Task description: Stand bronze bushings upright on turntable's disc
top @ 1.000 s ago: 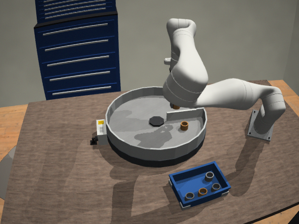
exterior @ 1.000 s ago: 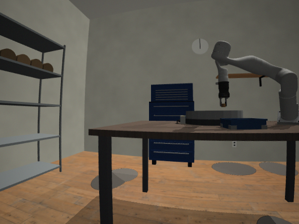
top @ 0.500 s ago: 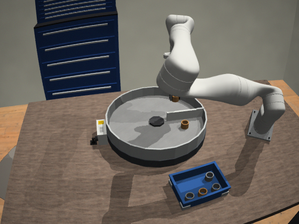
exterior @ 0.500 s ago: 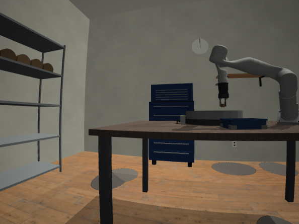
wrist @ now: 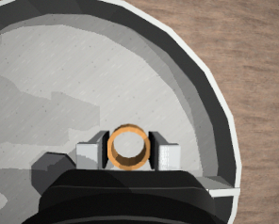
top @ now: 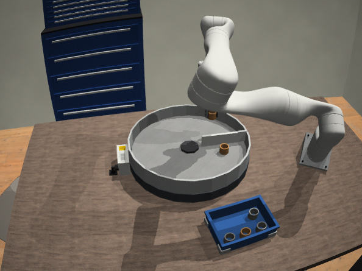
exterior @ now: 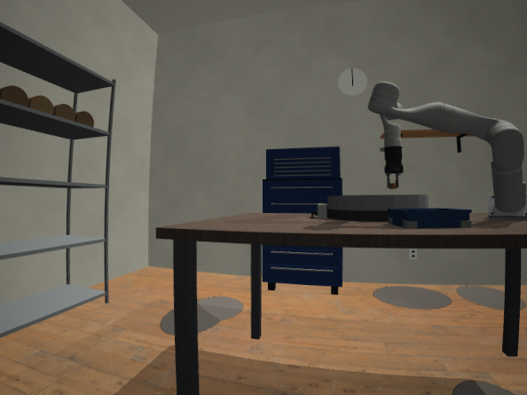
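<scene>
My gripper (top: 211, 115) (exterior: 393, 185) (wrist: 128, 144) is shut on a bronze bushing (top: 212, 116) (wrist: 128, 165), held upright above the far right part of the turntable's disc (top: 152, 151) (wrist: 132, 71). In the exterior view it hangs higher than the turntable's rim wall (exterior: 373, 202). Another bronze bushing (top: 224, 150) stands upright on the disc, on the near side of the divider. In the blue crate (top: 253, 239) (exterior: 426, 219) are one bronze bushing (top: 245, 235) and three steel bushings (top: 253, 218) (top: 261, 230) (top: 229, 237). The dark hub (top: 189, 147) (wrist: 49, 171) is at the disc's centre.
A raised divider (top: 223, 138) (wrist: 223, 192) runs from near the hub to the rim wall, between the held bushing and the standing one. The rim wall (top: 195, 187) surrounds the disc. A small white box (top: 123, 167) sits against its left side.
</scene>
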